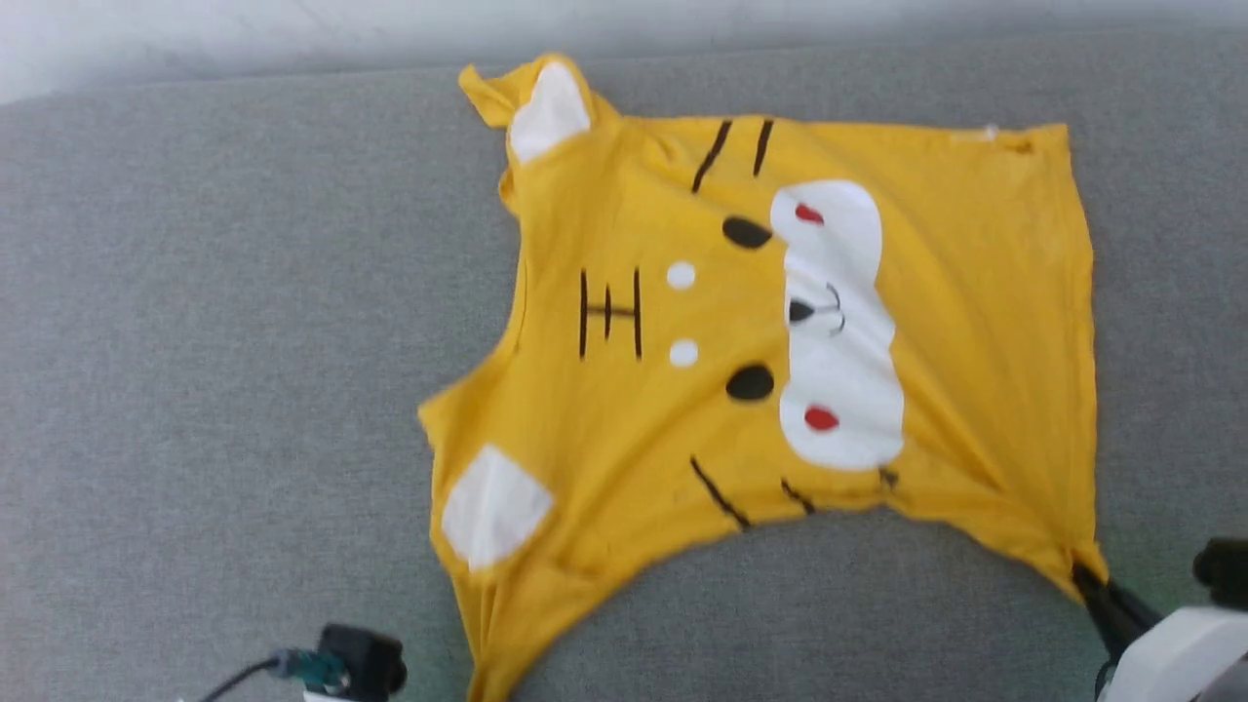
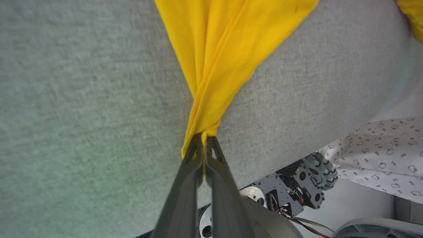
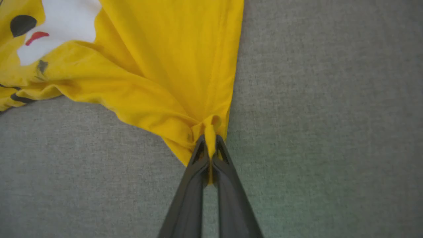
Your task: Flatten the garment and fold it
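The shirt (image 1: pixel 760 322) lay print-up on the grey pad (image 1: pixel 195 341), looking light and limp, its near edge sagging inward between two pinched corners. The left gripper (image 2: pixel 203 140) was clamped on the near left corner and the right gripper (image 3: pixel 211 142) on the near hem corner, sensible holds to my eye. The far sleeve reached close to the pad's back edge, with bare room on either side.

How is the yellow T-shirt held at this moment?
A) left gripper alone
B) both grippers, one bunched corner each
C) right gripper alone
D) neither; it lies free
B: the left gripper has its fingers closed on a bunched corner of the T-shirt, and the right gripper pinches another corner.
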Robot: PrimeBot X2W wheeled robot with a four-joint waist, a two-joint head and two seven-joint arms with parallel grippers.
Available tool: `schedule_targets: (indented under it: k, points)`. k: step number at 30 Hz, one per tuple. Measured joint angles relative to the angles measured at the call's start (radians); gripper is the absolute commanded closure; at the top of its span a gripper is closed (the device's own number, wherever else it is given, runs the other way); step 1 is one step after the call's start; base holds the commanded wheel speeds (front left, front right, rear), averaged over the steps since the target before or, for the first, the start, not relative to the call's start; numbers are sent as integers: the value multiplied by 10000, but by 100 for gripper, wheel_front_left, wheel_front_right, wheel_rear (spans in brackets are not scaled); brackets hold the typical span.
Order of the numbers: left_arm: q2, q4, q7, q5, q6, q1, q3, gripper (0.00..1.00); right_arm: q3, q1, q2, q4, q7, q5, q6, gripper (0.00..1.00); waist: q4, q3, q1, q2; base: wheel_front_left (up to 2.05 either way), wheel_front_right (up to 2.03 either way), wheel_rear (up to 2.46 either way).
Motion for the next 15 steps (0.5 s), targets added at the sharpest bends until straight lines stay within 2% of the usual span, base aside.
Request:
schedule_targets:
  k: [5, 15]
  points:
    - [65, -36, 815, -431, 290, 735, -443, 100, 341, 582, -299, 468, -31, -224, 0, 100, -12, -354, 1, -1, 0, 0, 0]
    - [211, -259, 1149, -1051, 629, 1807, -646, 100, 456, 1762, -389, 924, 148, -232, 13, 100, 29, -1044, 1, -1, 0, 0, 0]
